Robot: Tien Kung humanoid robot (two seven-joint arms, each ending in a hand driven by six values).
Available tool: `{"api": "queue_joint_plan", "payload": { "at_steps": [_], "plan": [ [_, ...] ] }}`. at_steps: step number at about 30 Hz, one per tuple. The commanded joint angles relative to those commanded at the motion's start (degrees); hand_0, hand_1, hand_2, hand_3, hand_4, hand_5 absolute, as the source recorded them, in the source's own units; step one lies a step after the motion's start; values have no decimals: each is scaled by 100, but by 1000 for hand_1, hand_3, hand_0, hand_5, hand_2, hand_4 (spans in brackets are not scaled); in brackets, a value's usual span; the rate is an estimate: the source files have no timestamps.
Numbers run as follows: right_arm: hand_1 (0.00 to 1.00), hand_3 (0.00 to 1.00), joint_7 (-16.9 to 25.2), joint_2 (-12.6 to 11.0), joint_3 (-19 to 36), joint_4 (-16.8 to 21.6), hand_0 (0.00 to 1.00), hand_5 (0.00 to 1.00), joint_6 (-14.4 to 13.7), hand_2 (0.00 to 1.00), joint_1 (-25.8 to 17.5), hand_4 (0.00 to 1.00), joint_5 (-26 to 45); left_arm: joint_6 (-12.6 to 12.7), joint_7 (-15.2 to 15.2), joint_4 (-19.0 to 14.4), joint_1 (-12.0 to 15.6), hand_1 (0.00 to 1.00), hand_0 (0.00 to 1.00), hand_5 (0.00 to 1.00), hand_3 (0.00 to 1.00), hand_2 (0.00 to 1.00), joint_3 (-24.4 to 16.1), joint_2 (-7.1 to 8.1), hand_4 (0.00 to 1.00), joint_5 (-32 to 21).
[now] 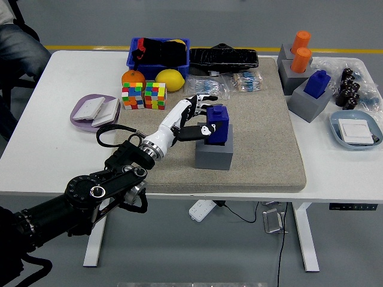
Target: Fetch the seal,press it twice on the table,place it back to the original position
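One blue seal [218, 124] sits in its grey block [214, 154], and the left hand [192, 119] curls its fingers round it from the left. Behind the hand are two colour cubes [144, 95]. Far to its right stand one more blue seal [317, 83] and two orange ones [301, 51].

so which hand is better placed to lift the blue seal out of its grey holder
Left. The left hand is already at the blue seal, fingers wrapped around it as it sits in the grey holder on the mat. The right arm is not in view at all.
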Motion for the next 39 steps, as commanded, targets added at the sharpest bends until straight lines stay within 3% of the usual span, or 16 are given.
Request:
{"api": "queue_joint_plan", "payload": {
  "at_steps": [25,39],
  "plan": [
    [750,753,31,0,41,0,887,529,17,732,-6,861,13,-99,99,1,0,566,823,2,768,511,86,92,627,155],
    [751,753,39,6,39,0,888,528,23,732,-7,862,35,-152,178,-202,-48,564,824,2,763,504,50,201,623,280]
  ]
}}
